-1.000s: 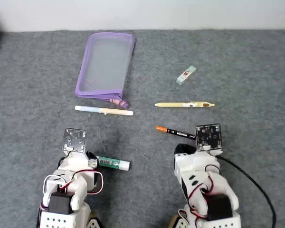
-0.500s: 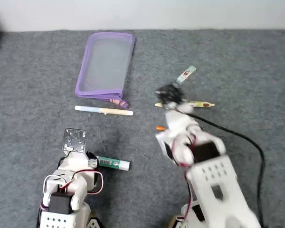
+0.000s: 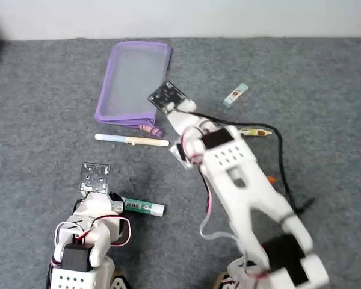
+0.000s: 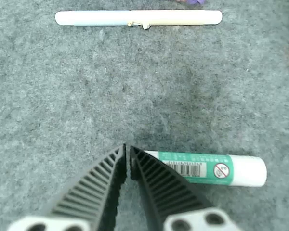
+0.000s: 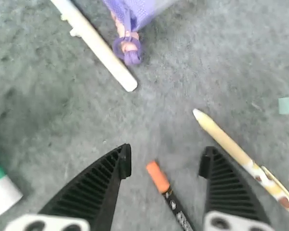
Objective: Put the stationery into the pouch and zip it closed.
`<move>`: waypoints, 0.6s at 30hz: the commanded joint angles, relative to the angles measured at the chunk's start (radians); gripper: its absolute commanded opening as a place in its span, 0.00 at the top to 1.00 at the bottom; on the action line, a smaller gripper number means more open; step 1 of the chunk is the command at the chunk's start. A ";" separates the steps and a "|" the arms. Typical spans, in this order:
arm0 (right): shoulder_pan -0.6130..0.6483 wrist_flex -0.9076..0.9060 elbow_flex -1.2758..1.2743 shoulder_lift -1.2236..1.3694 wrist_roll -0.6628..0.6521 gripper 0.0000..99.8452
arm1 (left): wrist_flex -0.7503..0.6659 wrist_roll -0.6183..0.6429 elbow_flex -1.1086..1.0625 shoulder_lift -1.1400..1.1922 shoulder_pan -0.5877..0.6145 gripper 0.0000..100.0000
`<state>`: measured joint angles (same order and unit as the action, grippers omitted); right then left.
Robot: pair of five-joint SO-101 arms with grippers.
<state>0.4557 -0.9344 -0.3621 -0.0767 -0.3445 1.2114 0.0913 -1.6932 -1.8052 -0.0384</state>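
The purple mesh pouch [image 3: 134,81] lies flat at the back left, its zip pull [image 5: 127,48] at the near corner. In front of it lies a white-and-blue pen [image 3: 132,140]. My right arm [image 3: 228,156] stretches over the middle of the table; its gripper [image 5: 167,151] is open above the orange-capped black pen [image 5: 159,175], with the yellow pen [image 5: 241,154] just beside one finger. My left gripper [image 4: 127,150] is shut and holds nothing, low near the front, beside the green-and-white glue stick [image 4: 207,169]. An eraser [image 3: 235,95] lies at the back right.
Grey carpet covers the table up to a pale wall at the back. The right arm's black cable [image 3: 283,162] trails over the surface on the right. The glue stick [image 3: 142,207] lies close to the left arm's base.
My right arm has swung out from its rest at the front and moved forward and left, toward the pouch's near corner. The left arm has not moved.
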 commanded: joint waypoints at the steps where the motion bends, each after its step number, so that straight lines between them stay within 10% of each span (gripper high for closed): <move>1: 0.030 0.018 0.175 0.111 -0.009 0.74 | 0.009 0.008 0.010 -0.009 0.005 0.99; 18: 0.128 0.039 0.651 0.593 -0.009 0.74 | 0.009 0.008 0.010 -0.009 0.005 0.99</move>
<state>0.5692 -0.9068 0.1933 0.5048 -0.3445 1.2114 0.0913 -1.6932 -1.8052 -0.0384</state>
